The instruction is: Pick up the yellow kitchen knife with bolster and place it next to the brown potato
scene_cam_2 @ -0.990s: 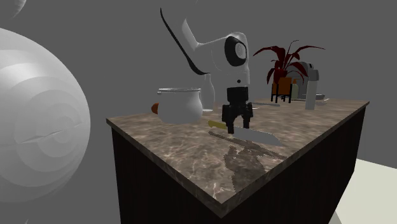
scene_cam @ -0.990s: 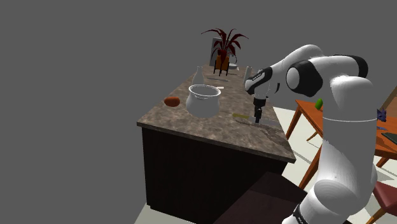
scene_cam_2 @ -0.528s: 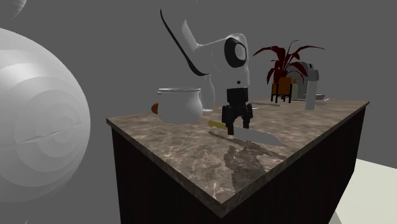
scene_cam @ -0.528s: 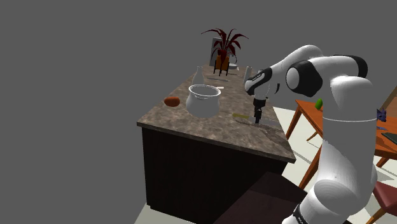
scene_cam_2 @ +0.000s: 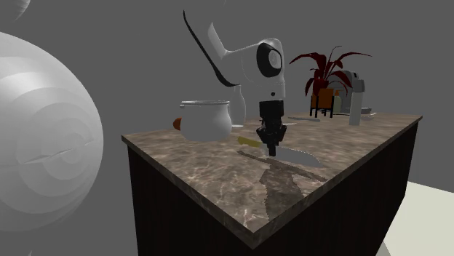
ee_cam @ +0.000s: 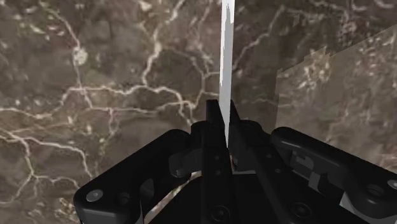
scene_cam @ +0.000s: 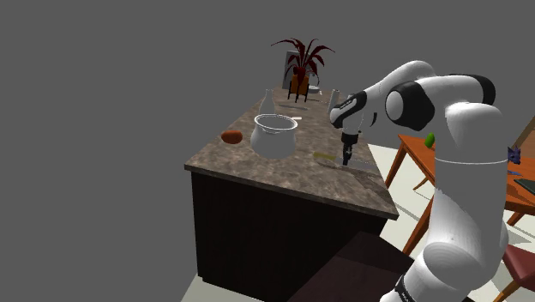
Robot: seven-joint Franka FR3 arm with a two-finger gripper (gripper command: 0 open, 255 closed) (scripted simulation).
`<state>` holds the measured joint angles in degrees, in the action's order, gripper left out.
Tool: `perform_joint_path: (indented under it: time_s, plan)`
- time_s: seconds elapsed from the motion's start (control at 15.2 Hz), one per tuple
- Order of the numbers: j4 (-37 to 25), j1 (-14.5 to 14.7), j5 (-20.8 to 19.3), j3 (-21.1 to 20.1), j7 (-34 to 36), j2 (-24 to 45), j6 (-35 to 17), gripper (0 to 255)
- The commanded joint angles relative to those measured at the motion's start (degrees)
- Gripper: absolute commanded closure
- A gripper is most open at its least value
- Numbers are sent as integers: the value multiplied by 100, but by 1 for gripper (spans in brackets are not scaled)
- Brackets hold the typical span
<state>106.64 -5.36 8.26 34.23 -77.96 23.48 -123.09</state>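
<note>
Though gripping the knife (scene_cam_2: 295, 153) by its blade with clenched jaws beside the pot (scene_cam: 274, 135), apparently yet to lift it off the counter (scene_cam: 257, 165) and carry it past the pot to the potato (scene_cam: 231, 135).

Half the potato (scene_cam_2: 177, 124) hidden behind pot (scene_cam_2: 206, 121), knife (ee_cam: 226, 57) blade cut by wrist view's edge

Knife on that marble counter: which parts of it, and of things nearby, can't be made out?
Wrist view: the yellow-handled, grey-bladed kitchen knife has its handle hidden behind the black jaws, and its tip is cut off by the picture's edge.
Second exterior view: the brown potato is mostly hidden behind the white round pot.
Shoulder view: the grip on the knife is too small to judge.
</note>
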Motion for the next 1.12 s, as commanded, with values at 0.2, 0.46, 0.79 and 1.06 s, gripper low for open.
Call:
perform_joint_path:
  time_s: [0.2,0.46,0.79,1.06]
  plan:
    - [-23,12,-27,15,12,-41,60,255]
    - [-138,54,-129,70,58,-200,313,255]
    - [-312,97,-244,126,107,-378,637,255]
    - [-475,123,-323,163,138,-502,904,255]
